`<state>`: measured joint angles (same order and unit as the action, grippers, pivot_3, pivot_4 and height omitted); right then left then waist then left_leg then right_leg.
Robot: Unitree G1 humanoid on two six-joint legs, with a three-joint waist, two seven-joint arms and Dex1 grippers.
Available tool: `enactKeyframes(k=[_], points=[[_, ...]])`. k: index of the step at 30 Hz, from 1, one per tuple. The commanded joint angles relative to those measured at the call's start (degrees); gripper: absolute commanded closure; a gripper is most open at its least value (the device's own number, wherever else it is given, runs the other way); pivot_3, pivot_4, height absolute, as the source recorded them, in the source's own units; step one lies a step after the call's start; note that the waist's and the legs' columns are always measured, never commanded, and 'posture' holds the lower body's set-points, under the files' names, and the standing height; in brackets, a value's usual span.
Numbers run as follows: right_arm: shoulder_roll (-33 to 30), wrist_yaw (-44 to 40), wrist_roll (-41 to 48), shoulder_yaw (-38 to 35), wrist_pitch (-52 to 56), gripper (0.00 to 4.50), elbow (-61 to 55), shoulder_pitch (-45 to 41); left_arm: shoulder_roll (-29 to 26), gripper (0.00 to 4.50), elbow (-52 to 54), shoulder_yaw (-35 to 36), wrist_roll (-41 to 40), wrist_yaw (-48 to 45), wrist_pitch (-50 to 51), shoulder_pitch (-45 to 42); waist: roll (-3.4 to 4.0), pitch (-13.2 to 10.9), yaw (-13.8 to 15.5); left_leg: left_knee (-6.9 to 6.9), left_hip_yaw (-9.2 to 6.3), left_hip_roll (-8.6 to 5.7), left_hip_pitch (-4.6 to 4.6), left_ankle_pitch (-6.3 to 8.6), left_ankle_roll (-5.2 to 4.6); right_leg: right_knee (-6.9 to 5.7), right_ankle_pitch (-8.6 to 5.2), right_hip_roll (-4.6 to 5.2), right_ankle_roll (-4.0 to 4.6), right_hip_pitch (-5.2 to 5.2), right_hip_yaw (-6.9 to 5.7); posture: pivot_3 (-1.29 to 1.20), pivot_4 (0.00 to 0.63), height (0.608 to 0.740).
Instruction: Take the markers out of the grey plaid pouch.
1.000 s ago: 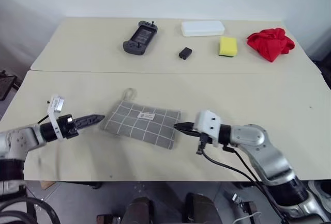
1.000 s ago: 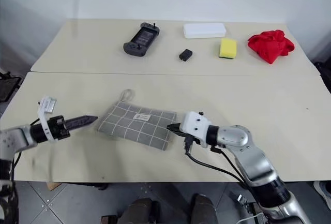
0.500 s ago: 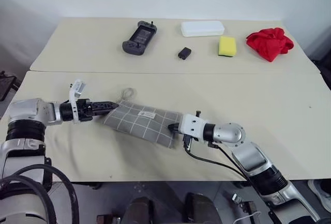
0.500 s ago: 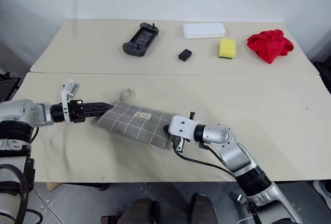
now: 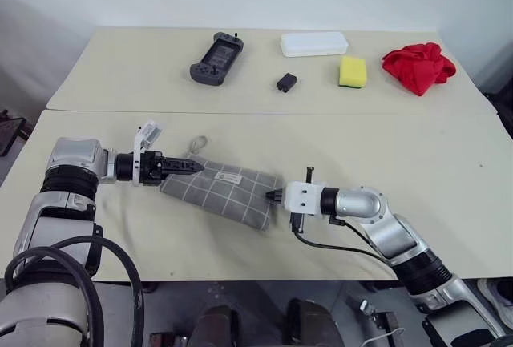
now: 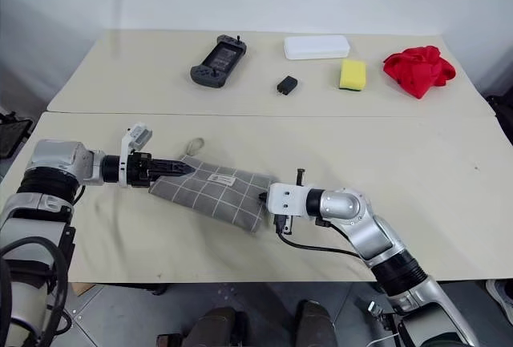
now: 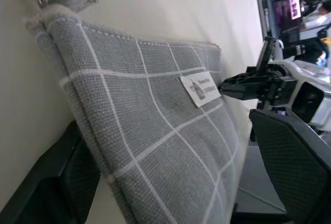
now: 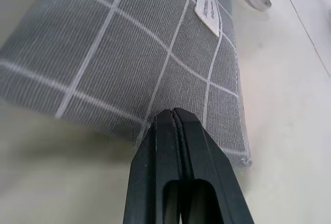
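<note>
Item one, the grey plaid pouch (image 5: 223, 191): flat on the near table (image 5: 449, 179), centre-left. My left gripper (image 7: 170, 167) comes in from nine o'clock, fingers spread wide astride its end by the ring pull (image 5: 198, 143); my right gripper (image 8: 173, 118), from three o'clock, fingers pressed together, tip at the opposite end. Toward twelve o'clock I log a game controller (image 5: 214, 57), white case (image 5: 314, 43), yellow sponge (image 5: 353, 71) and red cloth (image 5: 418, 66).

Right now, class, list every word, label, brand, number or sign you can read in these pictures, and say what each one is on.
Small white label on the pouch: dark print with a little picture, too small and blurred to read.
Controller, white box, small black item, sponge, red cloth: no text that can be made out.
Nothing can be quoted.
</note>
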<state>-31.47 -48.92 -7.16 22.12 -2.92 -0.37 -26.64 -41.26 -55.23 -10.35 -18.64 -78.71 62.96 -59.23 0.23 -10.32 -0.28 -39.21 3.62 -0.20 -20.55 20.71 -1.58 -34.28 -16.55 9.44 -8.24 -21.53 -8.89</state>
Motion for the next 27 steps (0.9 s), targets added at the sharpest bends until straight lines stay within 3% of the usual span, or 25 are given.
enactKeyframes(k=[1, 16, 18, 20, 23, 27], points=[[-1.60, -0.49, -1.02, -0.95, -1.74, 4.50, 1.04, 0.75, 1.04, 0.53, -3.13, -2.47, 3.30, -1.80, -0.30, -0.76, 0.00, 0.00, 0.07, 0.00, 0.00, 0.00, 0.00, 0.00, 0.00, 0.00, 0.00, 0.00, 0.00, 0.00, 0.00, 0.00, 0.150, 0.740], [-3.35, -0.75, -0.94, -2.08, -5.70, 4.50, 1.79, 2.55, 1.55, 4.48, -2.93, -1.51, 5.29, -6.95, 0.41, -0.05, -0.06, -0.03, 0.04, -0.02, -0.01, 0.02, -0.03, 0.00, -0.01, 0.00, 0.00, 0.00, 0.00, 0.00, -0.01, 0.00, 0.150, 0.740], [-3.04, 0.25, -0.48, -2.93, -9.76, 4.50, 2.17, 2.67, 1.56, 4.48, -0.74, -0.75, 4.65, -6.44, 0.95, 0.93, -0.07, -0.03, 0.07, -0.02, -0.03, 0.02, -0.03, 0.00, -0.01, 0.00, 0.00, 0.00, 0.00, 0.00, -0.01, 0.00, 0.150, 0.740], [-2.34, -0.44, 4.95, -6.48, -10.78, 4.50, 1.08, 3.85, 1.53, 4.48, 3.58, 4.41, 0.64, -5.76, 2.24, 2.17, -0.10, -0.05, 0.07, -0.02, -0.04, 0.02, -0.04, 0.00, -0.01, 0.01, 0.00, 0.01, 0.00, 0.00, -0.01, 0.00, 0.150, 0.740], [-2.73, -3.82, 15.09, -11.46, -6.65, 3.93, -2.88, 6.77, 2.10, 4.50, 10.06, 13.08, -4.26, -1.84, 0.86, 4.92, -0.24, -0.14, 0.05, -0.05, -0.40, 0.08, -0.12, 0.00, -0.01, 0.03, 0.00, 0.01, 0.00, -0.02, -0.05, 0.00, 0.150, 0.740], [-8.74, -6.25, 29.68, -25.92, 6.02, 2.69, -6.80, 13.44, 9.75, 4.50, 34.31, 31.47, -14.33, 9.27, -11.04, 14.32, -0.16, -0.17, 0.36, -0.28, -0.84, 0.27, -0.35, 0.02, -0.04, 0.02, 0.00, 0.04, 0.00, -0.04, -0.12, 0.00, 0.150, 0.740]])
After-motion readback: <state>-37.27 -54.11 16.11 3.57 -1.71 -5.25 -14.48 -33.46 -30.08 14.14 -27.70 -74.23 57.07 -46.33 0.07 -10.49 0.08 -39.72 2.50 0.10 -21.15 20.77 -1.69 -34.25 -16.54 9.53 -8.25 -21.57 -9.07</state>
